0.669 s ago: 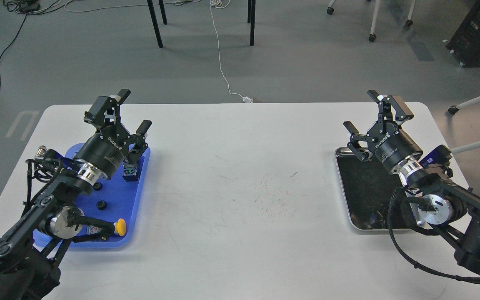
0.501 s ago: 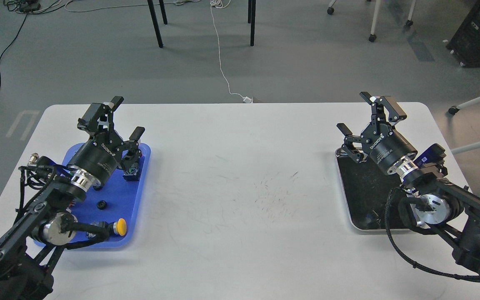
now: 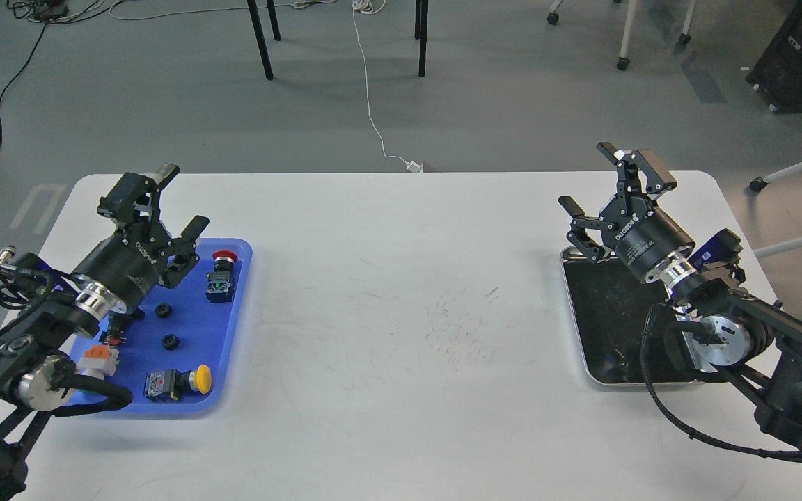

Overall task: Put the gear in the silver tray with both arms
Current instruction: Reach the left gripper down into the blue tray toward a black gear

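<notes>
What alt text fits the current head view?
Two black robot arms reach over a white table, both hands open and holding nothing. The left hand hovers over a blue tray of push buttons and two small black gears; the right hand hovers at the far end of a silver tray.

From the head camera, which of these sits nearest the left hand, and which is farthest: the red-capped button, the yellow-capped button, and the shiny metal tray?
1. Red-capped button: in the blue tray, far right corner, just right of the left hand.
2. Yellow-capped button: same tray, near edge, closer to the camera.
3. Silver tray: across the table, under the right hand.
</notes>
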You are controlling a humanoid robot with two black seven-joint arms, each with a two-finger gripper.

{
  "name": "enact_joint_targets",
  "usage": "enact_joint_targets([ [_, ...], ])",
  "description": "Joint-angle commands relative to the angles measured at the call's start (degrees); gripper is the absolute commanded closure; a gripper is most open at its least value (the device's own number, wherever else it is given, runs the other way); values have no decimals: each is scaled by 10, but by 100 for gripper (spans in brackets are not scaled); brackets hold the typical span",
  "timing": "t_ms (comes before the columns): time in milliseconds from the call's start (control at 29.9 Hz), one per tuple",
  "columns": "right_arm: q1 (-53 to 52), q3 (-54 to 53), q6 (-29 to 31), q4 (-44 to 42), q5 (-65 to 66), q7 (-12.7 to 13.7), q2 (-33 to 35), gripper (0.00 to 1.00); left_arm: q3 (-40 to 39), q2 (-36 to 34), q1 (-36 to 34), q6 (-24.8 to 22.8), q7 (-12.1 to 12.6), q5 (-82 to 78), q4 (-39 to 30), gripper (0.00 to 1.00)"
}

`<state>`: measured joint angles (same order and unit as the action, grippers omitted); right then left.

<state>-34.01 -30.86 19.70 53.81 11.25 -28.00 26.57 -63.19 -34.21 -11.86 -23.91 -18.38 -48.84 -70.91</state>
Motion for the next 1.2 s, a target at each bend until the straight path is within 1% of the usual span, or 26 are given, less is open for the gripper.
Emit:
enact_joint_targets([
  [0,-1,14,0,1,0,0,3,1,39,-84,-18,-41,-48,-154,-26,2],
  [33,-1,17,0,1,0,0,4,1,46,-101,-20,-41,-53,-200,-40,2],
  [67,-2,19,0,1,0,0,6,1,55,-118,-28,-41,-64,-253,-57,2],
  [134,-3,20,0,0,0,0,8,1,73,-151,-35,-41,-91,-343,-84,2],
  [167,-5,20,0,0,0,0,8,1,90,-170,-37,-41,-96,-389,-96,2],
  [234,-7,20,1,0,1,0,8,1,127,-206,-41,-41,-96,-483,-112,2],
  [301,-8,20,0,1,1,0,5,1,154,-225,-55,-41,-96,-582,-114,3],
  [401,-15,20,1,1,1,0,2,1,200,-224,-83,-41,-96,-699,-110,5],
  [468,-16,20,1,2,1,0,4,1,229,-224,-105,-36,-96,-743,-107,6],
  [535,-16,20,0,2,0,0,7,1,258,-222,-127,-34,-96,-762,-91,10],
  [635,-16,20,1,2,0,0,8,1,293,-205,-163,-34,-96,-762,-54,18],
  [802,-16,20,1,2,1,0,8,1,331,-189,-200,-30,-96,-762,-10,24],
  [936,-16,20,0,5,0,0,8,1,350,-185,-210,-30,-96,-762,14,27],
  [1170,-15,20,1,4,1,0,8,1,359,-178,-207,-29,-96,-762,21,36],
])
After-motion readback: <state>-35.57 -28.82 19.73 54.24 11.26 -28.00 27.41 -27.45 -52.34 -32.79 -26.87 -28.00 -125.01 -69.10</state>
